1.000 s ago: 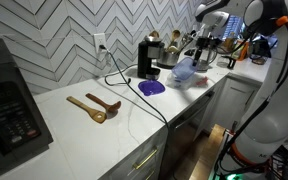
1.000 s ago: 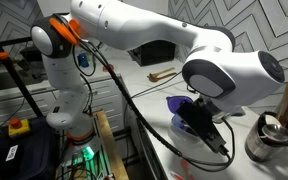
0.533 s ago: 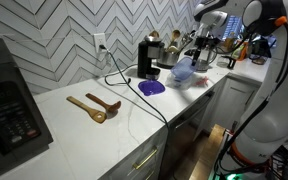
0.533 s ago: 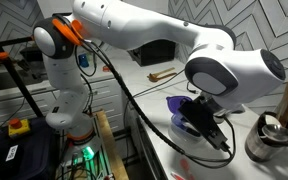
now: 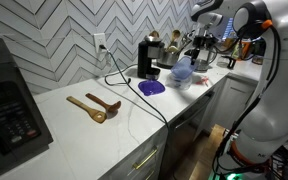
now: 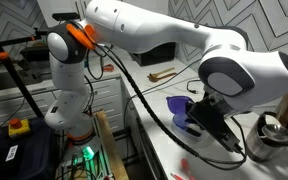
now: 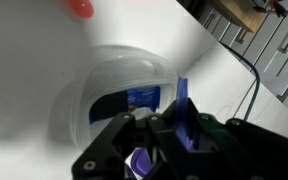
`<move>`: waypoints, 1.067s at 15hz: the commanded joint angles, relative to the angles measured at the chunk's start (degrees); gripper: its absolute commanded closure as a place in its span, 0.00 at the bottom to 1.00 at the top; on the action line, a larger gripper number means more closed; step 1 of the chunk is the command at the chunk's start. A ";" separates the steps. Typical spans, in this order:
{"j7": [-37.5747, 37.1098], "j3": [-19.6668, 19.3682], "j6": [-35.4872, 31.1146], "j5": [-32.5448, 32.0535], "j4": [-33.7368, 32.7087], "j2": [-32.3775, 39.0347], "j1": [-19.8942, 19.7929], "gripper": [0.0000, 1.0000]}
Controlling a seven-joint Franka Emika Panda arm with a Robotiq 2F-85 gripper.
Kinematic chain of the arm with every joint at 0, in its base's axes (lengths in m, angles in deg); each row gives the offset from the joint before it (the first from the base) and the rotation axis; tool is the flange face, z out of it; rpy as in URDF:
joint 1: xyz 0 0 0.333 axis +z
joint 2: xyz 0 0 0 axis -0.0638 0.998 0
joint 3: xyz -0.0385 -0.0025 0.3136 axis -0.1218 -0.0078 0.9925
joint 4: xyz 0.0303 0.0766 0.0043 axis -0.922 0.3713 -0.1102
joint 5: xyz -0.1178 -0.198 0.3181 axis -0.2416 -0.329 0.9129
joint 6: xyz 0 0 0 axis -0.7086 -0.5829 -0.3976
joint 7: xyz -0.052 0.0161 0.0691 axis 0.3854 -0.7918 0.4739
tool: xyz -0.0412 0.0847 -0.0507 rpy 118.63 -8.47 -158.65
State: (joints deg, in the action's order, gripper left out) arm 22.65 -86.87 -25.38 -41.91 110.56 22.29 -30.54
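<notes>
Wrist view: the gripper [image 7: 174, 128], lower centre, is clenched on an upright thin blue strip [image 7: 184, 100], with a clear bowl [image 7: 109, 85] just upper left.

Two brown wooden spoons [image 5: 95, 108] lay side by side on the long white countertop [image 5: 74, 138], well apart from a black coffee maker [image 5: 147, 58] that stood against the grey chevron-tiled wall [image 5: 59, 30]. A black cable [image 5: 134, 96] ran from the white wall outlet [image 5: 100, 43] across the counter. A black microwave [image 5: 6, 102] sat at the near end. A shiny metal utensil holder [image 6: 275, 132] stood at the far end.
</notes>
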 commanded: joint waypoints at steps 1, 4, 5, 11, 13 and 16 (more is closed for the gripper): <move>2.73 2.42 1.19 1.57 -4.53 4.39 -2.59 0.98; 3.24 4.01 3.29 3.03 -7.51 7.19 -3.77 0.98; 2.97 4.34 3.58 2.72 -8.30 8.05 -4.01 0.98; -0.10 5.13 4.27 1.71 -12.73 12.00 -5.89 0.98; -1.98 5.26 4.51 1.30 -14.02 13.04 -6.60 0.98; -1.88 6.35 7.62 2.21 -16.28 13.74 -8.32 0.98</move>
State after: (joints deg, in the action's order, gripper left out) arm 21.75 -82.40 -21.53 -39.98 98.39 33.91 -36.15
